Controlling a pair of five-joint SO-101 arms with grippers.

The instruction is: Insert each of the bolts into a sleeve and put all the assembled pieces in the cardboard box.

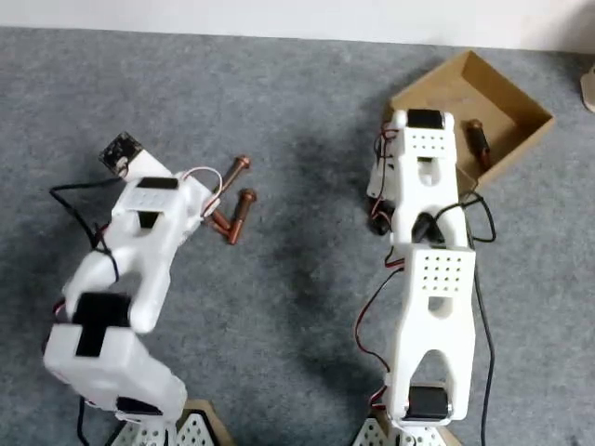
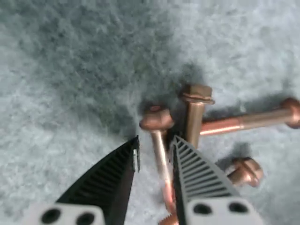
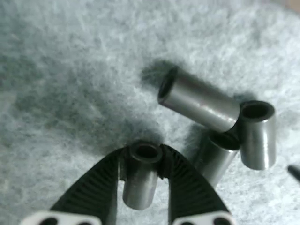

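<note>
Several copper bolts lie together on the grey carpet, among them one long bolt [image 2: 158, 150] between the fingers of my left gripper [image 2: 156, 139], which is open, with a gap on one side of the shank. Another bolt [image 2: 196, 110] lies just beside it, and two more [image 2: 248, 123] [image 2: 246, 171] lie farther off. My right gripper [image 3: 144, 152] is shut on a grey metal sleeve [image 3: 139, 180]. Three other sleeves [image 3: 199, 101] [image 3: 257, 135] [image 3: 216, 158] lie close by. In the high view the cardboard box [image 1: 521, 107] at the back right holds one dark piece [image 1: 478, 139].
In the high view the left arm [image 1: 149, 223] leans over the bolts [image 1: 239, 212] at centre left. The right arm [image 1: 423, 177] stretches up to the box's near corner. Grey carpet covers the table, with open floor between the arms.
</note>
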